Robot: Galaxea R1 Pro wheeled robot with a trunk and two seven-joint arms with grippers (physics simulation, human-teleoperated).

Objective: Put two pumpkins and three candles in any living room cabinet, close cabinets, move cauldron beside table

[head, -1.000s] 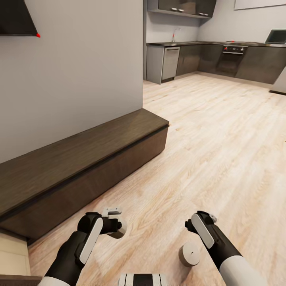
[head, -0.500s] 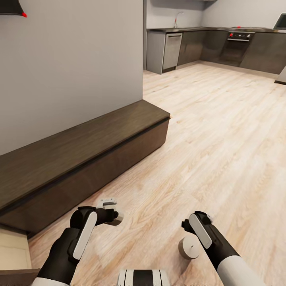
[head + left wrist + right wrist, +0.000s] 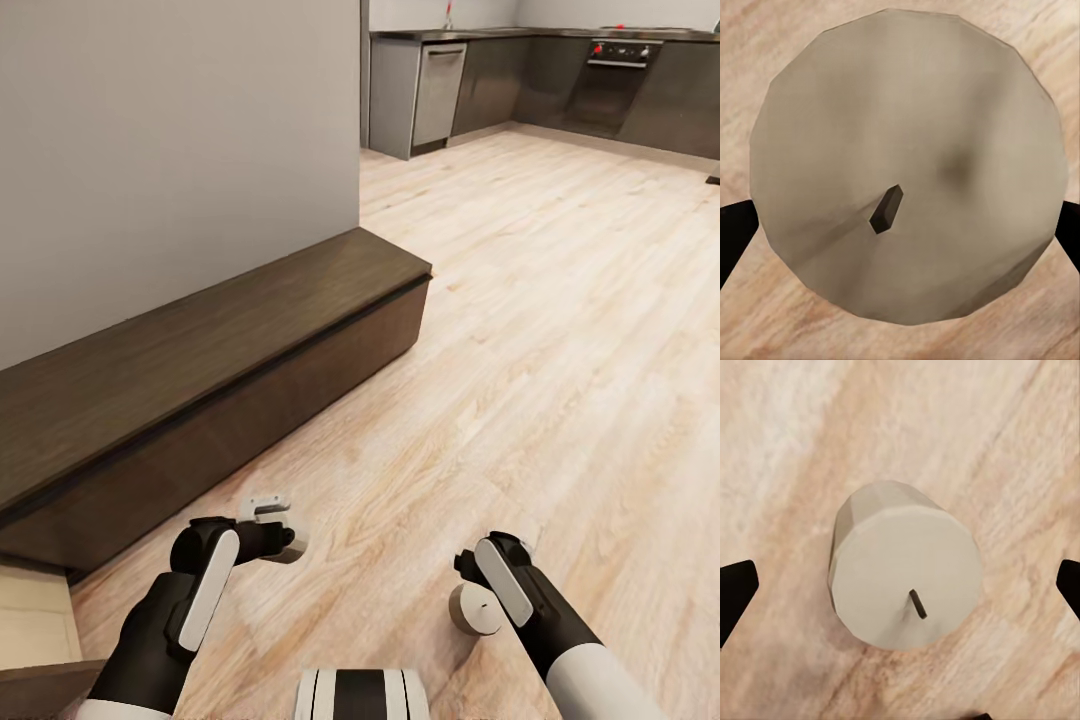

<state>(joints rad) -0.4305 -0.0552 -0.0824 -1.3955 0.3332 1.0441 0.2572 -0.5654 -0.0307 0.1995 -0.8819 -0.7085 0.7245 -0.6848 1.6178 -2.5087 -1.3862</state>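
Note:
In the head view my left gripper [image 3: 276, 532] is low over the floor, open around a tan candle [image 3: 291, 547]. The left wrist view shows that candle [image 3: 907, 165] from above, its wick up and a dark fingertip at each side. A second candle [image 3: 474, 609] stands on the floor under my right gripper [image 3: 480, 583]. In the right wrist view this candle [image 3: 907, 577] sits between widely spread fingertips [image 3: 735, 592], untouched. The long dark-brown cabinet [image 3: 200, 385] runs along the wall on the left, its front shut. Pumpkins, cauldron and table are out of view.
Light wooden floor [image 3: 560, 330] stretches ahead and to the right. A grey wall [image 3: 180, 150] rises behind the cabinet. Dark grey kitchen units [image 3: 540, 80] line the far end. A pale wood surface [image 3: 30, 620] shows at the cabinet's near end.
The head camera has tilted down, so the room slid up in the picture. My right gripper has come closer to the candle on the floor. The left gripper is open around its candle.

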